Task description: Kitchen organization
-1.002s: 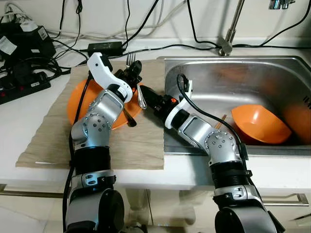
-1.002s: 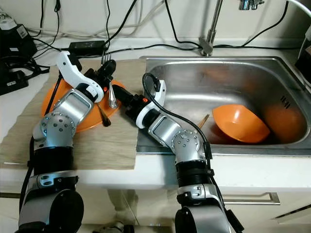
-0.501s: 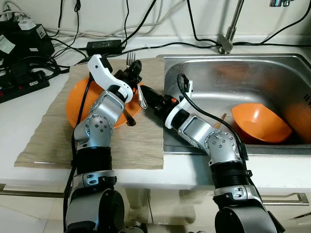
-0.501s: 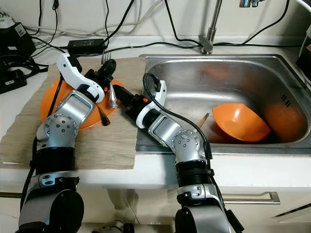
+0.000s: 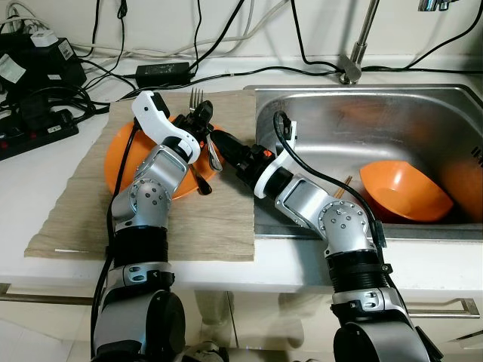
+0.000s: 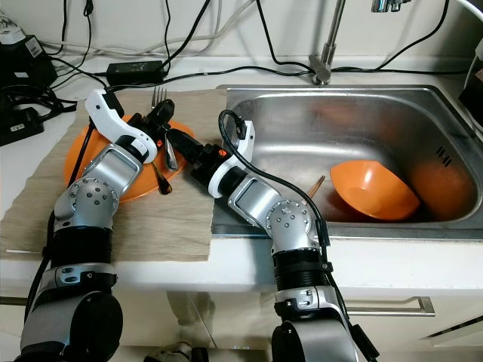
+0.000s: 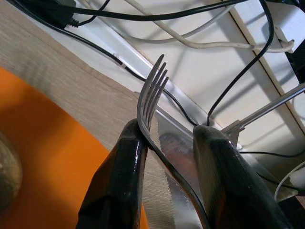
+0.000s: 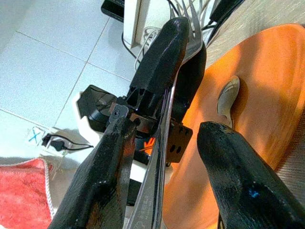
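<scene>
Steel fork (image 7: pixel 151 98) roughly level, tines to the back, w/ spoon (image 5: pixel 213 155) over orange plate (image 5: pixel 119 154)

White counter (image 5: pixel 60 162); beige mat (image 5: pixel 83 215), black cables (image 5: pixel 45 113), sink (image 5: pixel 355 136)

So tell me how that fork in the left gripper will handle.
The fork looks like thin polished metal: probably stiff and light. Smooth steel may slip or pivot between the left gripper's fingers, which stand apart, the fork's neck against one of them.

Plate (image 5: pixel 121 162) on mat (image 5: pixel 151 219), left of sink (image 5: pixel 423 105) with bowl (image 5: pixel 400 192).
</scene>
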